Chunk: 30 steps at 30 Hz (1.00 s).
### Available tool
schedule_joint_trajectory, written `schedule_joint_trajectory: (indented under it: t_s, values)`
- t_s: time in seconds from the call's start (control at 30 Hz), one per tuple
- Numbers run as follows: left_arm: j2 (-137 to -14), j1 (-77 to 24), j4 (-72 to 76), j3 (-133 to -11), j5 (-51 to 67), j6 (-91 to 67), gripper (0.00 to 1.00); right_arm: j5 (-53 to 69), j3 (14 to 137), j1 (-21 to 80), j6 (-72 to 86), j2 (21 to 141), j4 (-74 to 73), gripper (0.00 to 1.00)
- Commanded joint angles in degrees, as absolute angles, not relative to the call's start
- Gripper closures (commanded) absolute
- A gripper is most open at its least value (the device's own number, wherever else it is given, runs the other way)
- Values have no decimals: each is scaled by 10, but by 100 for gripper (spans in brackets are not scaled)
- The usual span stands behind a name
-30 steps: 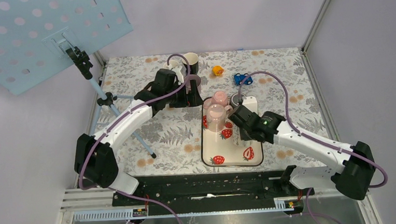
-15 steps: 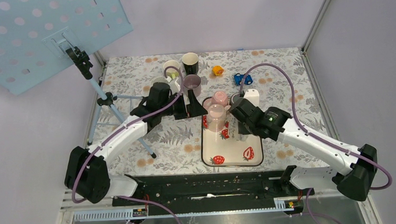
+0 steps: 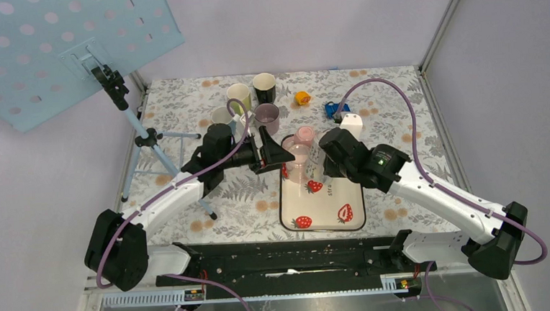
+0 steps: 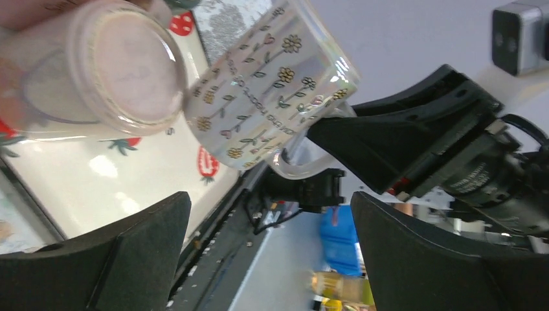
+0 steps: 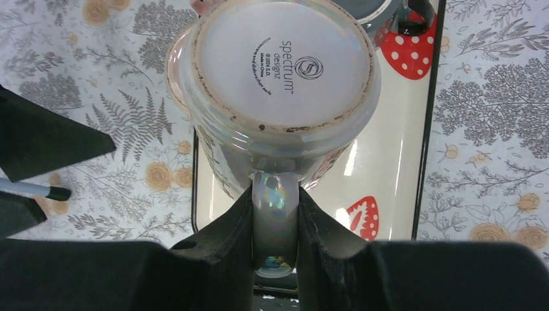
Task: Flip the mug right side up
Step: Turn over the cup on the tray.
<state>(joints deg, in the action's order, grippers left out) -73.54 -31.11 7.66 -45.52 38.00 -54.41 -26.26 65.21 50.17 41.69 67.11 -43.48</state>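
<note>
A clear iridescent mug with a small flower print (image 5: 280, 65) hangs upside down over the strawberry tray (image 5: 388, 181), its base facing the right wrist camera. My right gripper (image 5: 275, 227) is shut on its handle. In the top view the mug (image 3: 313, 173) is just above the tray (image 3: 334, 220), beside my right gripper (image 3: 325, 165). My left gripper (image 3: 276, 155) is open and empty at the tray's left edge, pointing at the mug. In the left wrist view the mug (image 4: 272, 91) is tilted ahead of the open left gripper (image 4: 268, 259).
Two pink mugs stand upside down on the tray (image 3: 305, 135) (image 3: 299, 157), and a grey mug (image 5: 382, 10) sits at its far end. Several upright mugs stand at the back (image 3: 239, 96) (image 3: 264, 87) (image 3: 267, 116). An orange toy (image 3: 302, 97), a blue toy (image 3: 336, 109) and a tripod (image 3: 133, 121) are nearby.
My left gripper has drawn back from the mugs at the back towards the tray's left edge. My right gripper has lifted the floral mug off the tray.
</note>
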Motion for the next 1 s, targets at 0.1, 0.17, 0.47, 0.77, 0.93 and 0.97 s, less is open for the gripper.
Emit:
schedule_joint_trajectory:
  t_s: [0.1, 0.17, 0.47, 0.77, 0.93, 0.97]
  values:
    - [-721, -314, 290, -388, 453, -741, 2, -285, 704, 507, 452, 657, -317, 100]
    - [-729, -316, 352, -371, 461, -792, 2, -282, 713, 507, 458, 659, -312, 100]
    - [-744, -323, 416, -353, 468, -857, 2, -258, 740, 507, 475, 662, -338, 100]
    - [-766, -330, 519, -337, 464, -940, 4, -254, 733, 507, 486, 645, -284, 100]
    - [-768, -329, 567, -328, 464, -981, 4, -260, 740, 507, 485, 651, -239, 100]
    - [-767, -329, 570, -328, 464, -985, 4, -261, 739, 507, 486, 651, -227, 100]
